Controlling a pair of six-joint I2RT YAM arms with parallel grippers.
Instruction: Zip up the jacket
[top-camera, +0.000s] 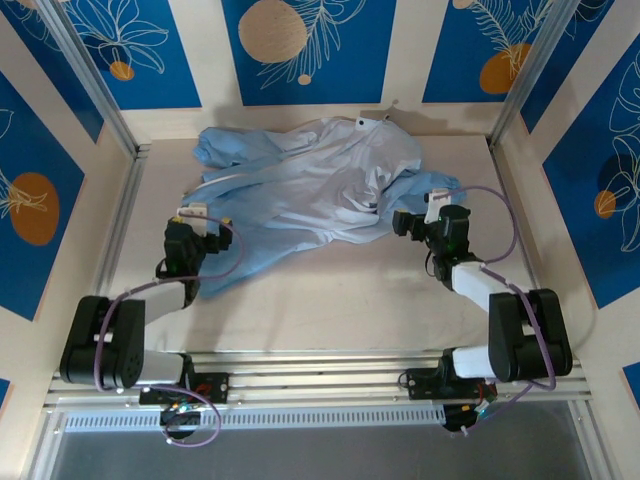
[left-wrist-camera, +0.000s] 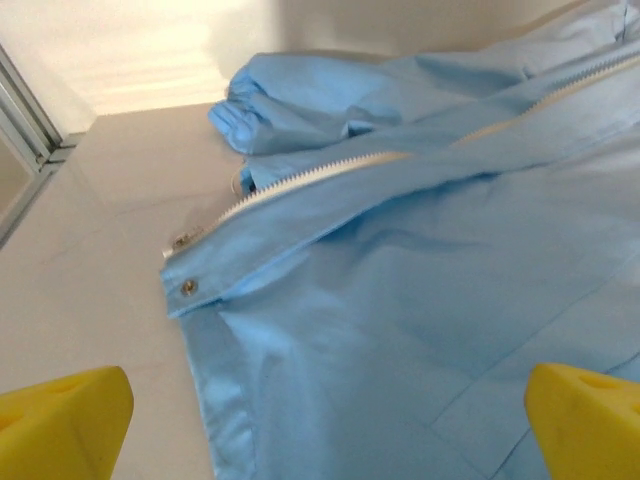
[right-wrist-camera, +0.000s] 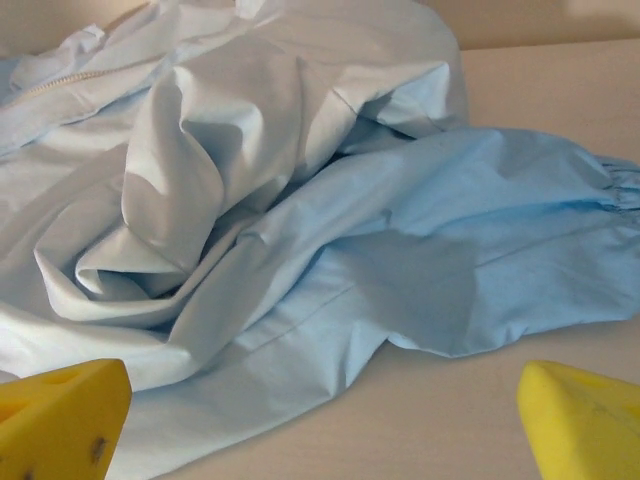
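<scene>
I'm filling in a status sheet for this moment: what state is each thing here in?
jacket, crumpled on the table, front open
zipper, unzipped, teeth exposed
left gripper, jaws open, holding nothing
right gripper, jaws open, holding nothing

Seemingly bare table (top-camera: 330, 300) before bunched jacket (top-camera: 310, 190)

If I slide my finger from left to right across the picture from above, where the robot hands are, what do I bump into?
Silver metal rail → left black robot hand, open → big crumpled light-blue fabric jacket → right black robot hand, open.
</scene>
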